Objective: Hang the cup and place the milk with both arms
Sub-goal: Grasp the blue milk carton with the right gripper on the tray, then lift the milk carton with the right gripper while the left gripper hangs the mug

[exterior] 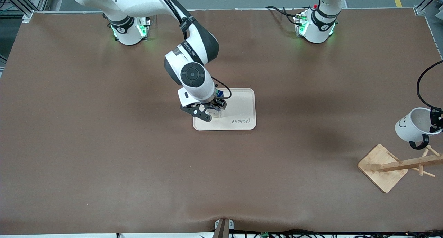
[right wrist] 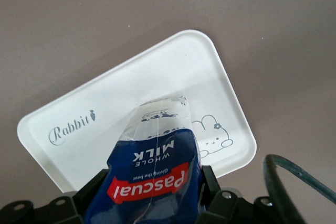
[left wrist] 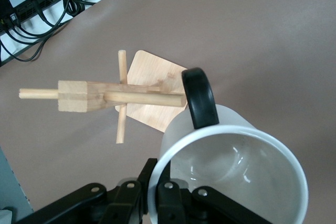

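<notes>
The white smiley cup (exterior: 413,124) hangs in the air at the left arm's end of the table, tilted, just above the pegs of the wooden rack (exterior: 408,163). My left gripper (exterior: 435,122) is shut on its rim. In the left wrist view the cup (left wrist: 231,166), its black handle (left wrist: 199,98) and the rack's pegs (left wrist: 123,98) show, with my left gripper (left wrist: 156,192) pinching the rim. My right gripper (exterior: 214,109) is closing on the blue milk carton (exterior: 218,103), which stands on the white tray (exterior: 242,109). The right wrist view shows the carton (right wrist: 155,171) on the tray (right wrist: 105,108).
The rack stands upright, its square base (exterior: 377,167) flat on the table near the table's corner, nearer to the front camera than the cup. The tray bears a "Rabbit" mark (exterior: 241,121). Brown table surface (exterior: 104,144) spreads around.
</notes>
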Controlling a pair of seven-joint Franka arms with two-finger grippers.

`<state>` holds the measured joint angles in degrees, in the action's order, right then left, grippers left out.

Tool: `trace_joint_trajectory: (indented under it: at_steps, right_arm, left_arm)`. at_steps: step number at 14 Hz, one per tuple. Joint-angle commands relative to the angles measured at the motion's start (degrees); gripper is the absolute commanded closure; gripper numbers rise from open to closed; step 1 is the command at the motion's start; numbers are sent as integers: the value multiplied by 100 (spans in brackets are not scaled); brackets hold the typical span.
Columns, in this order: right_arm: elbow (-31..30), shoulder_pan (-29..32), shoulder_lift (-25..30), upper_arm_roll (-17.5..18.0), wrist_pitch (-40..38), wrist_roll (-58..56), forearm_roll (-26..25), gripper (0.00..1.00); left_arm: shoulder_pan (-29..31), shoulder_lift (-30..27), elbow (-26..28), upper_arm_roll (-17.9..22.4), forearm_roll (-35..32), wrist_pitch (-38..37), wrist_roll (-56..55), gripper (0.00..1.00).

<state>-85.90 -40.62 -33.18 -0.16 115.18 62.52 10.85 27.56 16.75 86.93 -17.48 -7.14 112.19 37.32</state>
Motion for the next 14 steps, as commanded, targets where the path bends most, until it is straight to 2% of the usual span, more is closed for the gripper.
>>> trace_joint_trajectory:
  at_steps: [1, 3, 5, 6, 9, 13, 14]
  right_arm:
    - [370, 115, 162, -10, -608, 190, -31, 100]
    - [853, 308, 162, -1, -1355, 199, 257, 100]
    - [1101, 563, 171, -10, -1787, 199, 889, 100]
    - [1180, 764, 188, -19, -1902, 190, 1014, 100]
    - [1190, 1485, 505, -10, -2323, -89, 998, 100]
    - [1146, 2548, 663, -36, -3228, -1828, 893, 100]
    - [1146, 2699, 707, -54, -3230, -2145, 501, 100]
  left_arm:
    - [39, 250, -334, -27, 90, -66, 215, 100]
    - [39, 303, -387, -27, 99, -66, 215, 100]
    - [56, 382, -404, -27, 99, -57, 241, 100]
    - [74, 399, -396, -27, 99, -57, 241, 100]
    - [171, 435, -404, -27, 99, -57, 293, 100]
    - [232, 487, -404, -27, 99, 4, 382, 100]
    - [232, 505, -404, -27, 99, 13, 373, 100]
